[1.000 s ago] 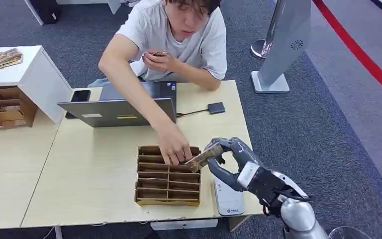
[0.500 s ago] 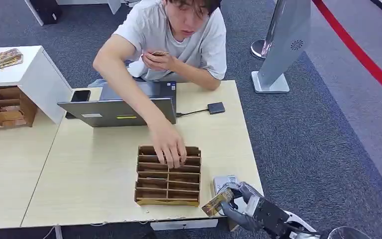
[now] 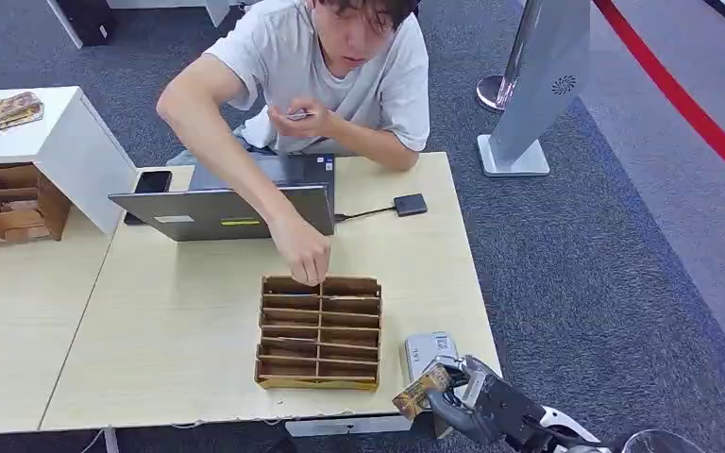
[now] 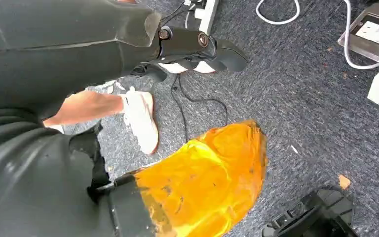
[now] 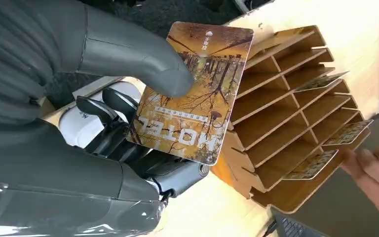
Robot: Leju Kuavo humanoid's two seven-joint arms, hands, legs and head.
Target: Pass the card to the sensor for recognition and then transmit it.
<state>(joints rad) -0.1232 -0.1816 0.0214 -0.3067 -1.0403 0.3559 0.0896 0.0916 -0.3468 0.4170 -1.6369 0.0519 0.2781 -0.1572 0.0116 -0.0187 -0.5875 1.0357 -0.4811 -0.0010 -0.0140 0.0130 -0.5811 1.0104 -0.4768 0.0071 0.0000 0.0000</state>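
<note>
Here my right hand (image 3: 477,406) sits low at the near right corner of the tabletop (image 3: 170,321), and it holds the card (image 5: 192,94); my thumb presses on the printed face while the darker fingers (image 5: 106,111) back it from underneath, so the card is pinched flat and tilted, its long edge jutting toward the wooden card rack (image 3: 319,332). In the head view the card (image 3: 422,390) hangs just beside the near end of the white sensor (image 3: 427,347), which lies on the tabletop next to the rack's right side; I cannot tell whether the card touches the sensor or hovers above it.

I judge this to be the recognition step: the card is at the reader, not yet handed on. The next move calls for holding the card's face level and close over the sensor's top until it can read, then lifting away and carrying it toward the person (image 3: 340,66) across the tabletop; their hand (image 3: 304,253) is at the far edge of the rack, where a few cards (image 5: 321,81) already stand in the slots. My pinch covers part of the card, so I should keep the free end toward the sensor.

My left hand (image 4: 187,44) hangs down beside me over the grey carpet (image 4: 301,98); its dark fingers are spread open and grip nothing that I can see. An orange translucent cover (image 4: 207,182) wraps the tip of that hand's thumb.
</note>
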